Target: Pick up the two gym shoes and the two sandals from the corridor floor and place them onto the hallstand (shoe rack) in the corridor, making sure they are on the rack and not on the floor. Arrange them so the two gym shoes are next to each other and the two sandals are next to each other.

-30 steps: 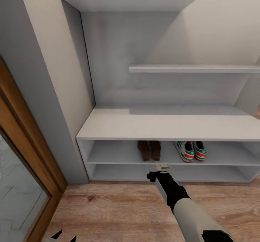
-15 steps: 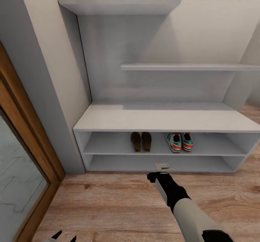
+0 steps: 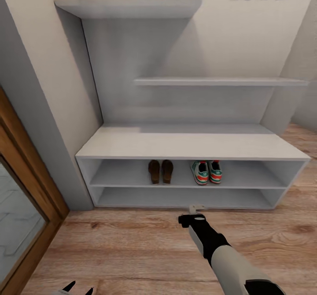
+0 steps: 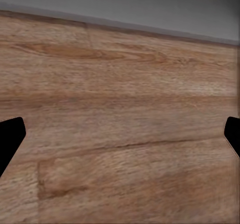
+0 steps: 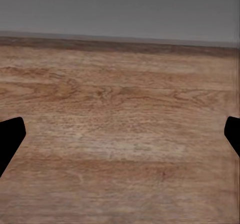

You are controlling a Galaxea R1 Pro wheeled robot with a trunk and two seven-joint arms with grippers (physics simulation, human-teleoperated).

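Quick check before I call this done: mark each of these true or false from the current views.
1. Both sandals sit on the hallstand's upper open shelf. True.
2. The gym shoes lie on the corridor floor. False: they are on the same shelf, right of the sandals.
3. The right claw holds a shoe. False: its fingers are spread with bare floor between them.
4. The two gym shoes are side by side. True.
5. The left claw is open. True.
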